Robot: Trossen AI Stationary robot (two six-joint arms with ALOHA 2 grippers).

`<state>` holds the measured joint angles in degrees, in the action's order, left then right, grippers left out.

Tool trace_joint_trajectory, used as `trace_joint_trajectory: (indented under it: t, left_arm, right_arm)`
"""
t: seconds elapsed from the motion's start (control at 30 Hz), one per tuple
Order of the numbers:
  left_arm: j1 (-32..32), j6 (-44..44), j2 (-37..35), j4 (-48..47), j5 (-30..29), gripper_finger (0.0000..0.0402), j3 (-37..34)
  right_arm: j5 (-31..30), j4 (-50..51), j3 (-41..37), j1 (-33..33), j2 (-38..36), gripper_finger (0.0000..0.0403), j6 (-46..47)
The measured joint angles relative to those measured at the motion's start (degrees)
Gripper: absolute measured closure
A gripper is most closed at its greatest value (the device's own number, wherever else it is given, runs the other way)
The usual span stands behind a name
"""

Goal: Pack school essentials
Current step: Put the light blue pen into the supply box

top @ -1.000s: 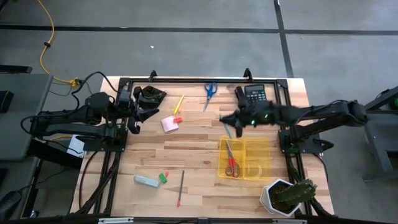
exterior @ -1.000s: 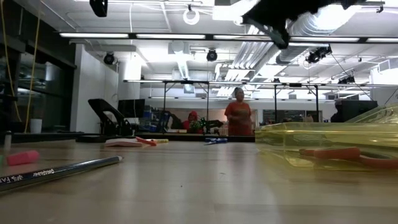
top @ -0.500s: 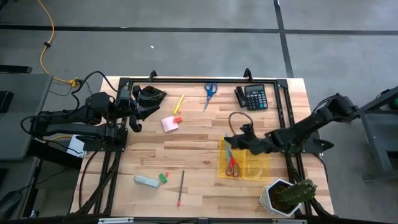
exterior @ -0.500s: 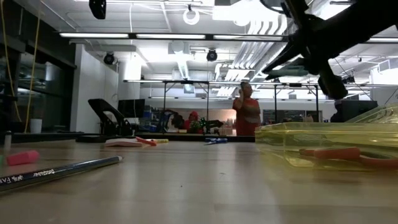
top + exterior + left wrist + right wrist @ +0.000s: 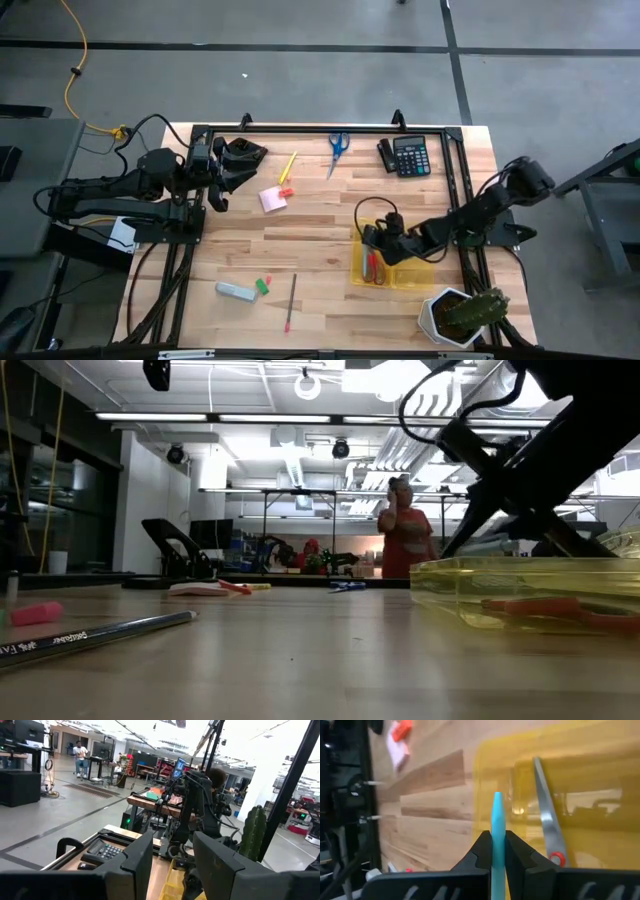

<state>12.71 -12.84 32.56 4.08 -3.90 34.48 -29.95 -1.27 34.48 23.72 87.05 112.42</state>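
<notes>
School essentials lie scattered over the wooden table (image 5: 320, 215), and the yellow tray (image 5: 420, 268) near the potted cactus (image 5: 462, 313) holds the red-handled scissors (image 5: 375, 268). Over that tray's scissors compartment hangs the right gripper (image 5: 378, 243), its jaws closed on the teal pen (image 5: 497, 827) — the wrist view shows the pen clamped between the two fingers and pointing out over the tray's edge, just beside the scissor blade. At the table's far left corner waits the left gripper (image 5: 236, 160), jaws parted and holding nothing. A black calculator (image 5: 409, 155) sits along the far edge, with the blue-handled scissors (image 5: 338, 150) to its left and the yellow marker (image 5: 288, 166) further left again. Near the marker rests the pink sticky-note pad (image 5: 272, 199), and a small orange-red piece (image 5: 286, 191) — possibly an eraser, it is too small to tell — touches its corner. Toward the near edge lie a pale grey-blue block (image 5: 235, 291), the tiny green eraser (image 5: 262, 286) just beside it, and the thin dark pencil (image 5: 291, 302). Beyond the table, a person in a red top (image 5: 405, 540) stands in the room.
</notes>
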Motion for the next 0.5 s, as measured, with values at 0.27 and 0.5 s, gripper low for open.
trace_joint_trajectory:
  t: [0.27, 0.5]
  left_arm:
    - [0.0, 1.08, 0.0, 0.0, -0.59, 0.0271, 0.0]
    - [0.0, 1.07, 0.0, 0.02, -1.73, 0.0271, 0.0]
  right_arm:
    - [6.67, -5.6, 0.0, -2.36, 3.86, 0.0381, 1.34]
    - [7.76, -6.88, 0.0, -3.74, 5.43, 0.036, 1.75]
